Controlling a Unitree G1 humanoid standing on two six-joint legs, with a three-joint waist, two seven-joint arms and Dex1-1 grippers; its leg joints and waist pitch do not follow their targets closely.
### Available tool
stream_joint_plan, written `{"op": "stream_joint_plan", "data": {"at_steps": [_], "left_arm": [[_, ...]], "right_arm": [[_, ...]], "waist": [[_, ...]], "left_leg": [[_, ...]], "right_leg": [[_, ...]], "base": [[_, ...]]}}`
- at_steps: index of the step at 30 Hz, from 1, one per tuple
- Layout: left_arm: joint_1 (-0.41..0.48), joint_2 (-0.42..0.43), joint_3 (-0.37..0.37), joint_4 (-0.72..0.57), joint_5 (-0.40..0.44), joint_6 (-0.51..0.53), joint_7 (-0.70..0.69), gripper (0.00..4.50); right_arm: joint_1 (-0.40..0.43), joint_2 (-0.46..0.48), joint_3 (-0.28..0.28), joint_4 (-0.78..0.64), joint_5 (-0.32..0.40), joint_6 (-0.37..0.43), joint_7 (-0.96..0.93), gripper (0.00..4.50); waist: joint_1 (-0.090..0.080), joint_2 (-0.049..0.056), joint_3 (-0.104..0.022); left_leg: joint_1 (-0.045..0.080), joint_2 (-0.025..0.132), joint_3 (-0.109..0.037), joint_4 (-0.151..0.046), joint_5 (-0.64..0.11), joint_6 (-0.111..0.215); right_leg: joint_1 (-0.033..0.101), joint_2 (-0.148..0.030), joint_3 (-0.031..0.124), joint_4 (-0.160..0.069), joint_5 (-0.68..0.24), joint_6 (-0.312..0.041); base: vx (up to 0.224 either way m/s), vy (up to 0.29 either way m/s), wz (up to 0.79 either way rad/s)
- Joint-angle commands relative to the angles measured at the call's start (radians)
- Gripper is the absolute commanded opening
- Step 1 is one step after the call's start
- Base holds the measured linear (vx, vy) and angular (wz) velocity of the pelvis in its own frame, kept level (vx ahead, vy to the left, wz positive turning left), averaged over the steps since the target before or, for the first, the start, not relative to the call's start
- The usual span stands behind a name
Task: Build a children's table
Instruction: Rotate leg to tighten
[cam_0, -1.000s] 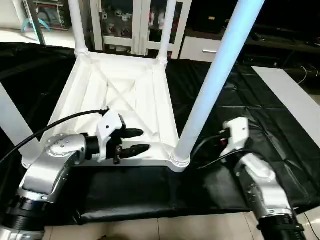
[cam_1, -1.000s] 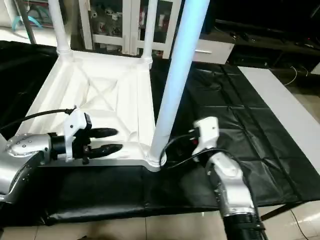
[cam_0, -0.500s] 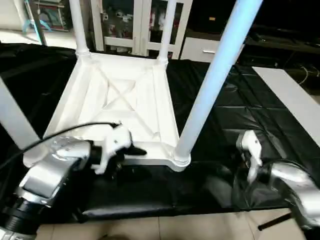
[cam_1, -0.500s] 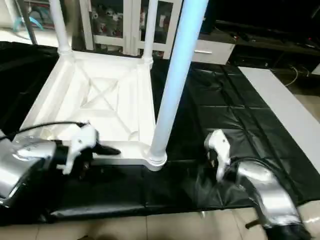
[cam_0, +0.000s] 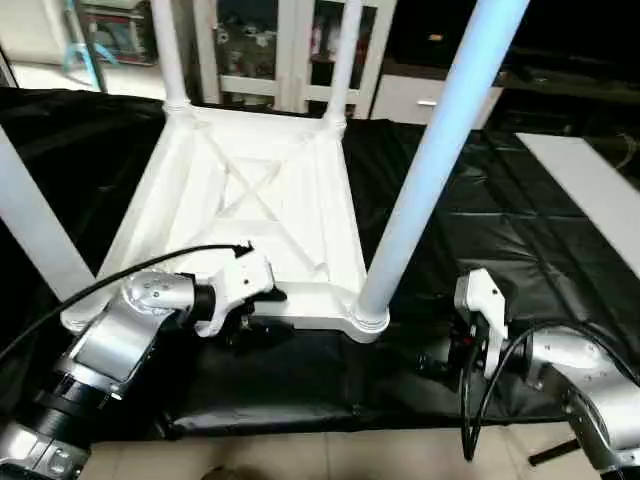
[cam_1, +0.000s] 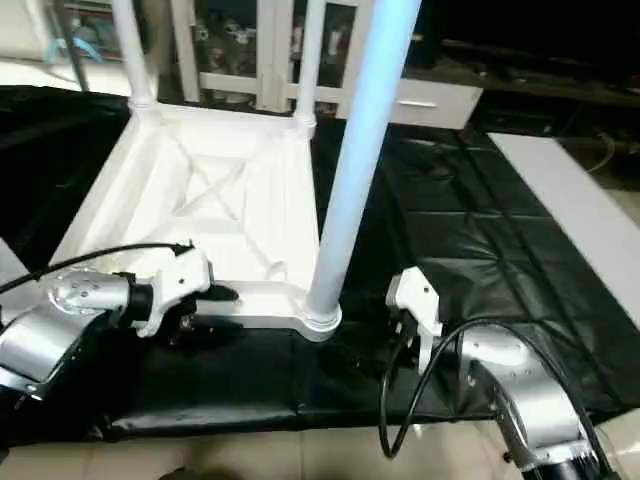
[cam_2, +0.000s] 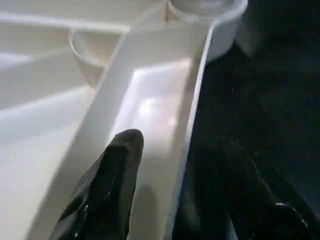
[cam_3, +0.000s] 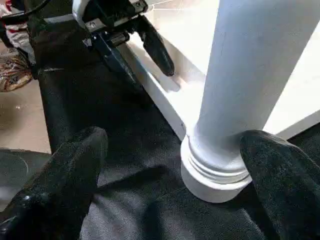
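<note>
White plastic, the children's table (cam_0: 265, 215) lies upside down on the black-covered desk (cam_0: 560, 230) in my head view, legs up. My left wrist view shows the left end effector (cam_2: 165, 195) straddling its near rim, unclenched. In the right wrist view, the right end effector (cam_3: 170, 185) gapes just short of the near leg (cam_3: 250, 75); stiff, light, slippery, so I'd grip low at the socket.

Table top (cam_0: 250, 215) lies underside-up at centre on the sheet (cam_0: 470, 215), four legs (cam_0: 425, 170) standing in its corners. Left gripper (cam_0: 262, 312) at 7 o'clock straddles the near rim. Right gripper (cam_3: 165, 165) at 5 o'clock, fingers open to the right of the near-right leg.
</note>
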Motion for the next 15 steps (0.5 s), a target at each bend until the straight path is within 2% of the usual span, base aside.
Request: {"op": "stream_joint_plan", "data": {"at_steps": [1,2,3,4,6,7,9,15], "left_arm": [[-0.022,0.0,-0.016,0.002,0.013,-0.011,-0.011,2.61],[-0.024,0.002,-0.019,0.011,0.014,-0.014,-0.018,2.61],[-0.025,0.011,-0.025,0.022,0.013,-0.015,-0.032,2.61],[-0.025,0.012,-0.025,0.023,0.013,-0.015,-0.032,2.61],[-0.025,0.016,-0.026,0.026,0.013,-0.014,-0.036,2.61],[-0.029,0.017,-0.026,0.042,0.017,-0.023,-0.035,2.34],[-0.045,0.011,-0.023,0.072,0.027,-0.042,-0.022,2.25],[-0.071,0.0,-0.024,0.105,0.031,-0.048,-0.035,1.84]], "right_arm": [[0.004,-0.012,-0.01,-0.018,0.002,0.004,-0.011,4.5],[0.006,-0.008,-0.012,-0.019,-0.001,0.004,-0.017,4.5],[0.008,-0.001,-0.014,-0.023,-0.006,0.005,-0.033,4.5],[0.008,0.0,-0.014,-0.024,-0.006,0.005,-0.034,4.5],[0.008,0.003,-0.013,-0.027,-0.008,0.007,-0.04,4.5],[0.011,0.009,-0.008,-0.039,-0.008,0.011,-0.045,4.5],[0.018,0.013,0.0,-0.053,-0.009,0.014,-0.048,4.5],[0.031,0.018,0.011,-0.045,-0.016,-0.001,-0.061,4.5]], "waist": [[0.001,0.026,-0.058],[0.0,0.035,-0.057],[0.0,0.035,-0.055],[-0.001,0.045,-0.054],[0.0,0.042,-0.055],[0.0,0.05,-0.054],[0.0,0.06,-0.057],[-0.001,0.066,-0.06]], "left_leg": [[0.004,0.023,-0.005,-0.077,-0.222,-0.002],[0.005,0.023,-0.005,-0.079,-0.245,-0.006],[0.004,0.022,-0.006,-0.079,-0.258,-0.007],[0.006,0.021,-0.006,-0.081,-0.281,-0.008],[0.002,0.02,-0.008,-0.081,-0.279,-0.002],[0.002,0.02,-0.008,-0.081,-0.279,0.0],[0.002,0.02,-0.009,-0.079,-0.265,-0.001],[0.002,0.021,-0.008,-0.079,-0.248,0.0]], "right_leg": [[0.051,-0.046,0.043,-0.066,-0.138,-0.199],[0.051,-0.045,0.043,-0.07,-0.153,-0.2],[0.051,-0.046,0.043,-0.07,-0.17,-0.199],[0.05,-0.045,0.043,-0.077,-0.206,-0.191],[0.054,-0.048,0.043,-0.077,-0.248,-0.179],[0.052,-0.049,0.044,-0.081,-0.275,-0.172],[0.052,-0.049,0.044,-0.08,-0.266,-0.17],[0.052,-0.046,0.043,-0.074,-0.21,-0.188]], "base": [[0.0,0.0,0.0],[0.0,0.0,0.0],[0.0,0.0,0.0],[0.0,0.0,0.0],[0.0,0.0,0.0],[0.0,0.0,0.0],[0.0,0.0,0.0],[0.0,0.0,0.0]]}}
